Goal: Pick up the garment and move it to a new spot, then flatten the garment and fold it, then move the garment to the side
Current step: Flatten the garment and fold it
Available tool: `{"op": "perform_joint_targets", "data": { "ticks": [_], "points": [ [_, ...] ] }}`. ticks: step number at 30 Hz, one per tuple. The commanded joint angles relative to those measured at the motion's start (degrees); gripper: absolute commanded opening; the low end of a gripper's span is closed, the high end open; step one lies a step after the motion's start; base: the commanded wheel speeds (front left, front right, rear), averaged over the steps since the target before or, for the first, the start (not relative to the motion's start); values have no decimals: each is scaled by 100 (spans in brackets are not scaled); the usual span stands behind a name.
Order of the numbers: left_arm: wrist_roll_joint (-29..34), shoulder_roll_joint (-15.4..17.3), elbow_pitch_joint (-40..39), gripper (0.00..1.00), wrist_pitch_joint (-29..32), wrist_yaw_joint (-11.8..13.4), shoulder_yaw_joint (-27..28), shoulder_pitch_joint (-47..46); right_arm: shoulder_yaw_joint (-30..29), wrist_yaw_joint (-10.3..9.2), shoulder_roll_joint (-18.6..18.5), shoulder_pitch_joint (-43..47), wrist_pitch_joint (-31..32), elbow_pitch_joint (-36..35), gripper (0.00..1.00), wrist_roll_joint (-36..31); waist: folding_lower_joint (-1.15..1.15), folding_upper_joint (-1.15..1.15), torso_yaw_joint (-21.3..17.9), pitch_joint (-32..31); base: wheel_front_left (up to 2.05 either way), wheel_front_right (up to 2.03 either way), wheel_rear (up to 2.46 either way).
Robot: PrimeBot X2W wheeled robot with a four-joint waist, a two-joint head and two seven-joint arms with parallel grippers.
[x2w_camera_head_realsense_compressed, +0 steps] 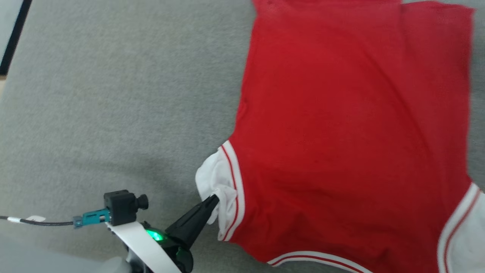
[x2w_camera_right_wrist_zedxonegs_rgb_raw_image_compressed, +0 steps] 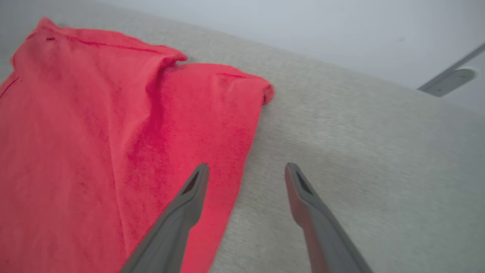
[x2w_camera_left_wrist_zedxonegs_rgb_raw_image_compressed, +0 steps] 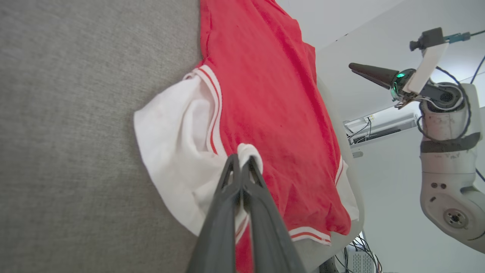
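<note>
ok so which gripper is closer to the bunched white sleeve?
Left. The left gripper is shut on the white sleeve, pinching a fold of it. The right gripper is open, away from that sleeve, over the red edge of the shirt.

A grey, felt-covered table [x2w_camera_head_realsense_compressed: 113, 94] carries a red shirt [x2w_camera_head_realsense_compressed: 341, 132] with white sleeves and red-and-white trim, which lies spread mostly flat on the table's right part, plain red side up, one sleeve bunched.
</note>
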Motion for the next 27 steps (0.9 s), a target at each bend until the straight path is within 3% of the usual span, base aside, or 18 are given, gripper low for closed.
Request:
{"op": "perform_joint_targets", "data": {
  "ticks": [1, 5, 10, 17, 18, 19, 20, 27],
  "points": [
    [17, -41, -15, 0, -23, 15, -16, -74, 50, 0, 10, -109, 33, 95, 100, -50, 0, 0, 244, 227, 0, 0, 0],
    [32, -166, -48, 0, -24, 15, -95, -206, 519, -1, -74, -984, 186, 909, 100, -524, 0, 0, 489, 466, 0, 0, 0],
    [88, -365, -20, 0, -19, 15, -170, -339, 668, -1, -98, -1780, 373, 1780, 100, -1013, 0, 0, 707, 725, 0, 0, 0],
    [43, -503, 46, 0, -19, 15, -348, -547, 911, 0, 125, -2094, 678, 2523, 100, -1274, 0, 0, 809, 840, 0, 0, 0],
    [42, -510, 55, 0, -18, 15, -376, -574, 987, 2, 162, -2096, 711, 2567, 68, -1232, 0, 0, 805, 840, 0, 0, 0],
    [29, -515, 69, 0, -19, 15, -394, -611, 1035, 2, 183, -2101, 681, 2582, 24, -1197, 0, 0, 798, 829, 0, 0, 0],
    [27, -516, 86, 0, -19, 15, -404, -642, 1035, 2, 189, -2111, 600, 2603, 0, -1186, 0, 0, 788, 803, 0, 0, 0],
    [-59, -397, 286, 0, -18, 15, -301, -499, 1070, 0, 88, -1886, -4, 2551, 0, -908, 0, 0, 573, 220, 0, 0, 0]
  ]
}}
